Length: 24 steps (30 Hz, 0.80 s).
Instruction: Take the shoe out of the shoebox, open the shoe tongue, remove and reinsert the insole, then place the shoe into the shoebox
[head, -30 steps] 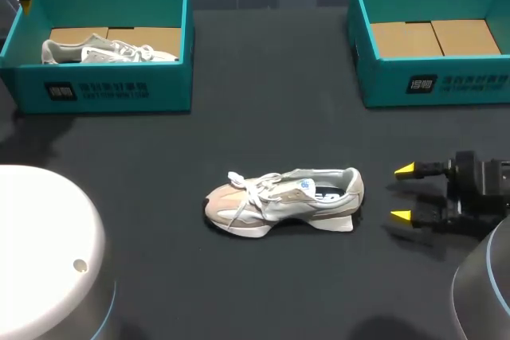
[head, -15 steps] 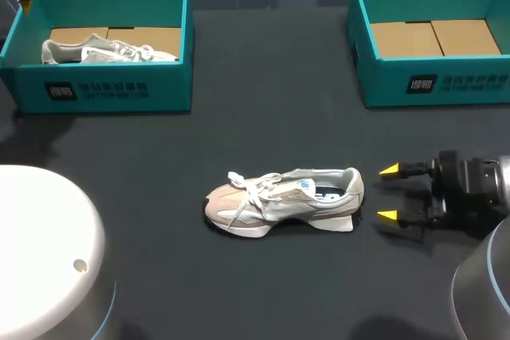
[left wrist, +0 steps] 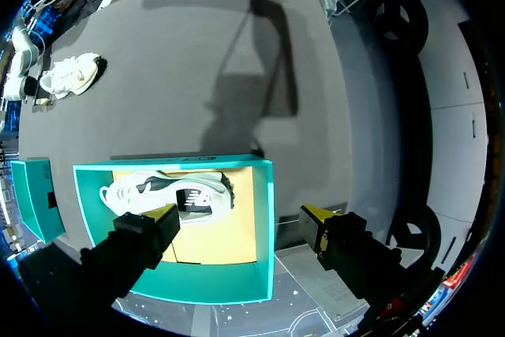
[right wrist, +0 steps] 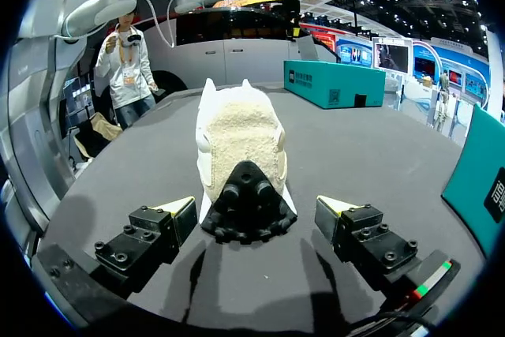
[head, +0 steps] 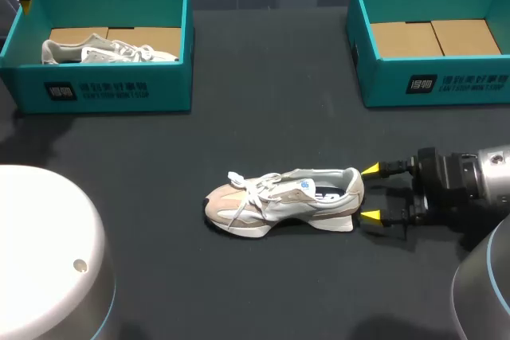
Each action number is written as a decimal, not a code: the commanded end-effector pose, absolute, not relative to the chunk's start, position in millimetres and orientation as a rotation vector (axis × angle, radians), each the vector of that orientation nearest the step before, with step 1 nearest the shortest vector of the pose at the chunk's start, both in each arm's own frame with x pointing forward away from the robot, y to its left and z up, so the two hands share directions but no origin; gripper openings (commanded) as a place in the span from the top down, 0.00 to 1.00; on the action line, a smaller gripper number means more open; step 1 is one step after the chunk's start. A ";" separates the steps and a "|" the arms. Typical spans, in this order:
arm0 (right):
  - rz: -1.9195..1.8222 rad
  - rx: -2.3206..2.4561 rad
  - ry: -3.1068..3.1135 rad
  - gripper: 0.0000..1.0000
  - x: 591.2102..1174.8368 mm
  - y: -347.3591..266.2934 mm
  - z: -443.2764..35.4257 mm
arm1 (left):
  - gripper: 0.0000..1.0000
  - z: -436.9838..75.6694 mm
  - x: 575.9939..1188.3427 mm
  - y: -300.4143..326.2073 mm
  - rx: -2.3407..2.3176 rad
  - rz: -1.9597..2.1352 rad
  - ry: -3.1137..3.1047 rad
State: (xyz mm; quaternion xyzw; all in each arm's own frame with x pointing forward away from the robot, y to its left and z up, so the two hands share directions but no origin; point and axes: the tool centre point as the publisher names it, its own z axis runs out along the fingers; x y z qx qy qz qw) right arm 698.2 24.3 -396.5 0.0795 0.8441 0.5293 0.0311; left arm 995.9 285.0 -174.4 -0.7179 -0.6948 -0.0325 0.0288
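At shoe (head: 283, 201) heel, right gripper (head: 371, 193), arm (head: 478, 185) cropped

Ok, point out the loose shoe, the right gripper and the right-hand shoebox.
shoe (head: 279, 203): head view, side panel.
right gripper (head: 370, 193): head view, midway between its tips.
right-hand shoebox (head: 382, 81): head view, front wall.

You had a shoe (right wrist: 241, 136) just ahead of the right gripper's (right wrist: 256, 203) spread jaws. Its heel looked like rough, fuzzy cream cloth, and its sole like black, knobbly rubber. The fingers (right wrist: 146, 242) were matt black with smooth yellow tips. The table (head: 263, 117) was dark, dull and even. Beneath the left gripper (left wrist: 238, 212), the box (left wrist: 264, 219) looked like smooth teal card with a plain brown cardboard floor.
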 end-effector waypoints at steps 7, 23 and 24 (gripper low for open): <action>1.625 0.218 2.615 0.00 701.2 41.5 -402.9 | 0.00 -174.4 995.5 285.2 -2.216 -0.104 -2.142; 1.619 0.200 2.625 0.00 699.5 61.3 -408.2 | 0.00 -174.4 995.5 285.2 -2.216 -0.104 -2.142; 1.620 0.199 2.624 0.00 699.2 62.2 -408.4 | 0.00 -174.4 995.5 285.2 -2.216 -0.104 -2.142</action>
